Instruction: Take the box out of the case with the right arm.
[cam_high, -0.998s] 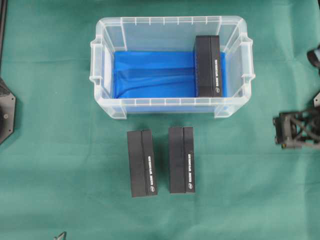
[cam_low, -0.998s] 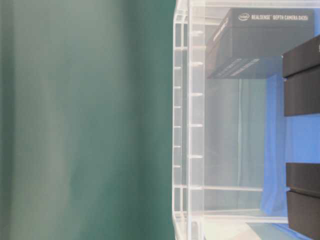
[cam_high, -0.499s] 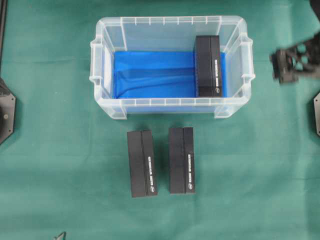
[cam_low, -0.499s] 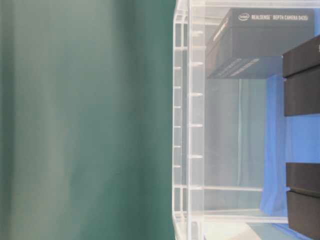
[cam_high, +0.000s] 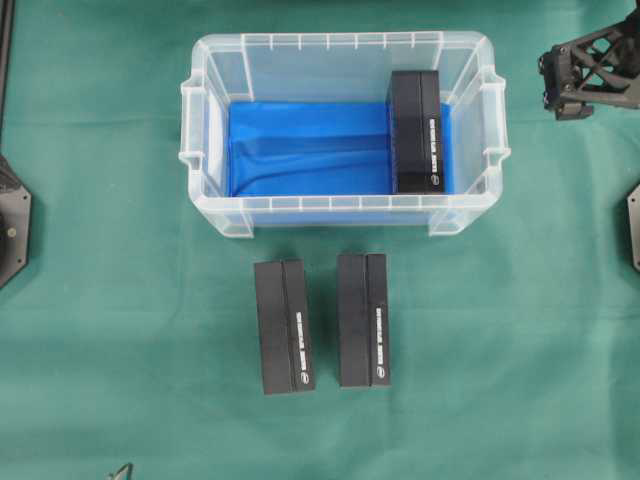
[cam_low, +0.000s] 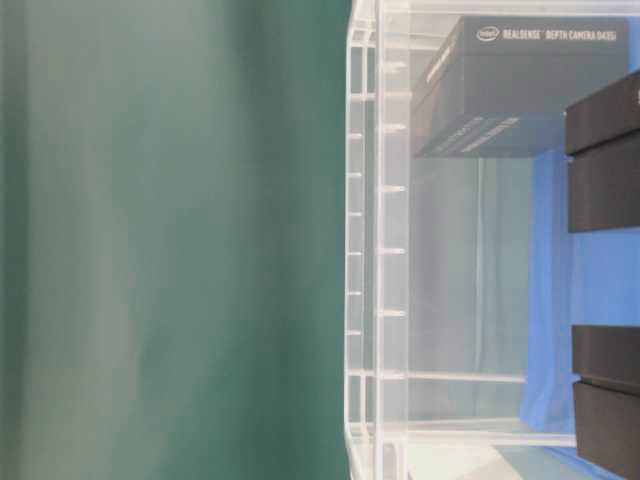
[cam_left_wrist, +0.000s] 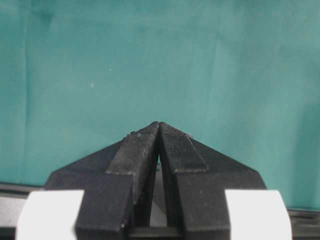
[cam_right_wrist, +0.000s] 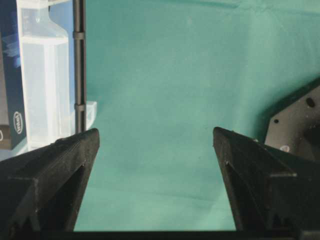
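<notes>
The case (cam_high: 340, 42), a clear tub with a blue bottom, stands at the far middle of the green cloth. One black box (cam_high: 417, 132) lies inside it against the right wall. In the table-level view the box (cam_low: 530, 90) shows through the case wall (cam_low: 380, 250). My right gripper (cam_high: 553, 85) hovers outside the case, just right of its far right corner, pointing down at the cloth. Its jaws are open (cam_right_wrist: 156, 135) with only cloth between them, and the case corner (cam_right_wrist: 45, 90) sits to their left. My left gripper (cam_left_wrist: 159, 125) is shut and empty over bare cloth.
Two more black boxes (cam_high: 284, 326) (cam_high: 363, 319) lie side by side on the cloth in front of the case. Black arm bases sit at the left edge (cam_high: 12, 225) and the right edge (cam_high: 633, 225).
The right gripper has swung from beside the near right of the case toward the far side, ending level with the case's far right corner. Its jaws stay open. The boxes are unmoved.
</notes>
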